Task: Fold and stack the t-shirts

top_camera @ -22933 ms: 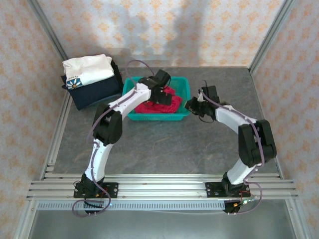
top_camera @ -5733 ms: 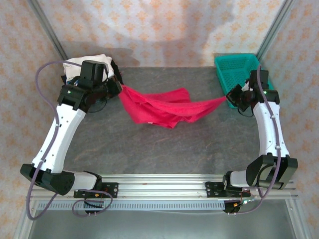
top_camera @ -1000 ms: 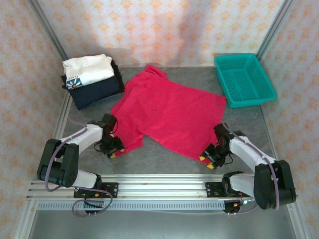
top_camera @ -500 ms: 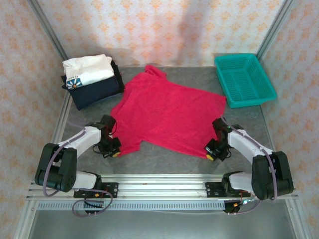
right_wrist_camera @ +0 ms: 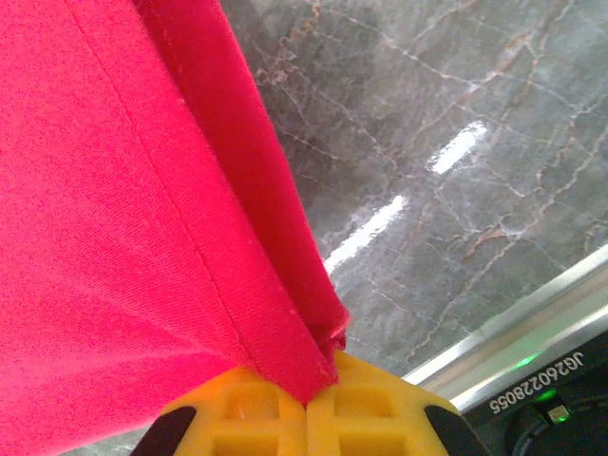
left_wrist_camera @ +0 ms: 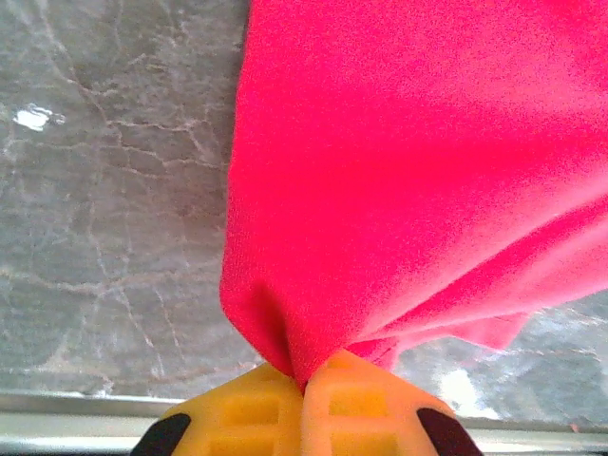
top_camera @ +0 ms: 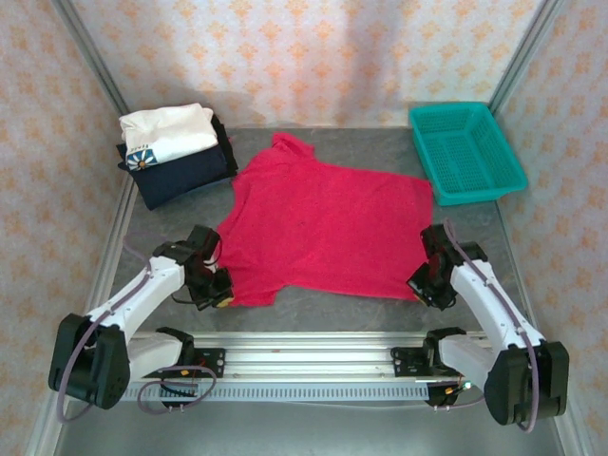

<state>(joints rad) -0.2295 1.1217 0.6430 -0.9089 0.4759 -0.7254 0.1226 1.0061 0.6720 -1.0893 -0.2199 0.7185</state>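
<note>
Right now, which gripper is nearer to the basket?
Right. The right gripper is below the basket in the top view; the left gripper lies far to its left.

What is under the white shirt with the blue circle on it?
A folded dark navy shirt lies under the white shirt, and both sit on the grey table. Only the navy shirt's front and side show. Its top is covered by the white one.
</note>
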